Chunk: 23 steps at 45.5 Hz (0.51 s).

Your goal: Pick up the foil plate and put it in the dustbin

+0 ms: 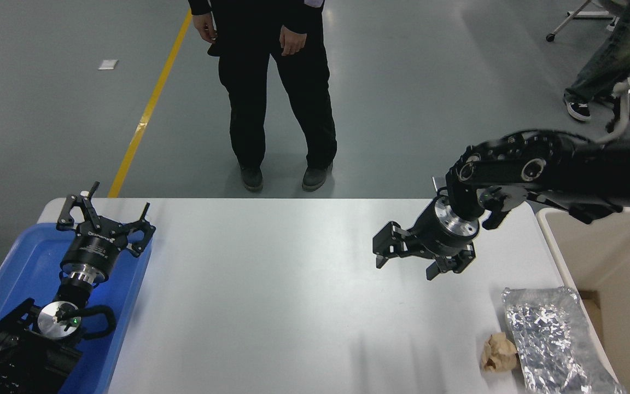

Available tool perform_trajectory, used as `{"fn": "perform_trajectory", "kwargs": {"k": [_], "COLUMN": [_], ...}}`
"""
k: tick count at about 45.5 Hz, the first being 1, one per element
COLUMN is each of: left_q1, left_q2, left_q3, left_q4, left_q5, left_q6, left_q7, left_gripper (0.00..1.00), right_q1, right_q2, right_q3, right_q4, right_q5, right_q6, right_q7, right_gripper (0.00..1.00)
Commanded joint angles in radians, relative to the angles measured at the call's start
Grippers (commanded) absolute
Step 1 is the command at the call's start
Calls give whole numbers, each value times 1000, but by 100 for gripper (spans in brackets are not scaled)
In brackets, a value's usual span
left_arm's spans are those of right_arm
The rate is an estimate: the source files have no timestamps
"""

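Observation:
The foil plate (553, 339), crinkled and shiny silver, lies on the white table (271, 284) at its front right corner, right beside the dustbin (610, 273), a cream bin off the table's right edge. My right gripper (405, 265) is open and empty, raised above the table to the upper left of the foil plate, well apart from it. My left gripper (104, 216) is open and parked over the blue tray at the lower left.
A small crumpled tan paper wad (498, 353) lies against the foil plate's left side. A blue tray (14, 273) sits at the table's left end. A person (274, 87) stands at the far side; another person's legs and a chair are at top right.

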Motion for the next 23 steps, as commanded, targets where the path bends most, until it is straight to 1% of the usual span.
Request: {"fn": "perform_trajectory", "kwargs": {"k": [1,10,16,23], "left_q1": [0,0,0,0], "left_q2": [0,0,0,0], "left_q3": [0,0,0,0], "left_q4": [0,0,0,0], "left_q5": [-1,1,-1,-1], "left_q6": [0,0,0,0], "left_q7": [0,0,0,0], "left_gripper": [99,99,99,99], "right_q1": [276,495,641,738], "right_q2": [-61,-24,-29,-33], "right_q3": [-164,-303,-375,-464], "right_q4": [122,215,278,291], "right_q5": [88,91,91,97], "right_q6": [96,96,96,96], "right_q7": [1,2,1,4], "right_gripper": [100,100,100,100]}}
